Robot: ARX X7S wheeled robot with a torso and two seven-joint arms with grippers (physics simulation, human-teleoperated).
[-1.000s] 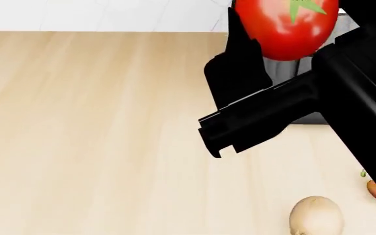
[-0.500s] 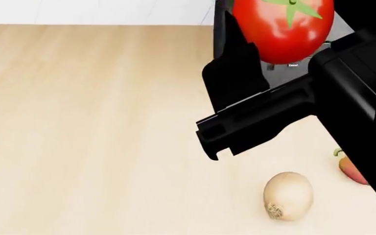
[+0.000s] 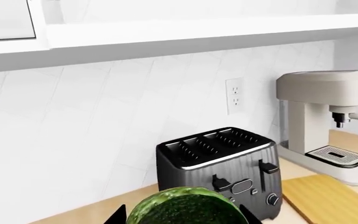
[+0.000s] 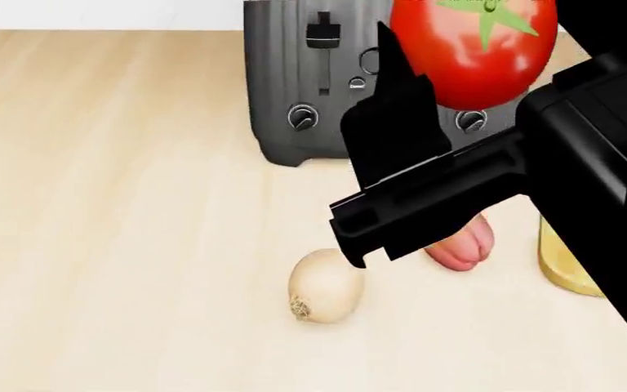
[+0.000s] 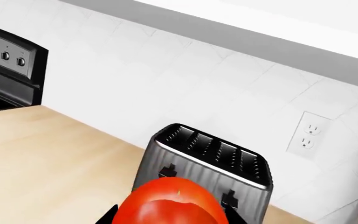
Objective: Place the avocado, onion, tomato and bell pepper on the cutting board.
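Tomato [image 4: 475, 51] is clamped in your right gripper [image 4: 460, 98], up high, and the left one's got the avocado [image 3: 186, 209]. View's swung over: toaster [image 4: 291, 90], onion [image 4: 326, 285] and pepper [image 4: 464, 242] now show, board [image 3: 334, 200] by the coffee machine [image 3: 328, 116]. Nothing's on it yet.

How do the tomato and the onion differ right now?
The tomato is glossy bright red with a green stem cap; the onion is pale cream. The tomato is held aloft in the right gripper; the onion lies on the counter, ungripped. Both are roundish.
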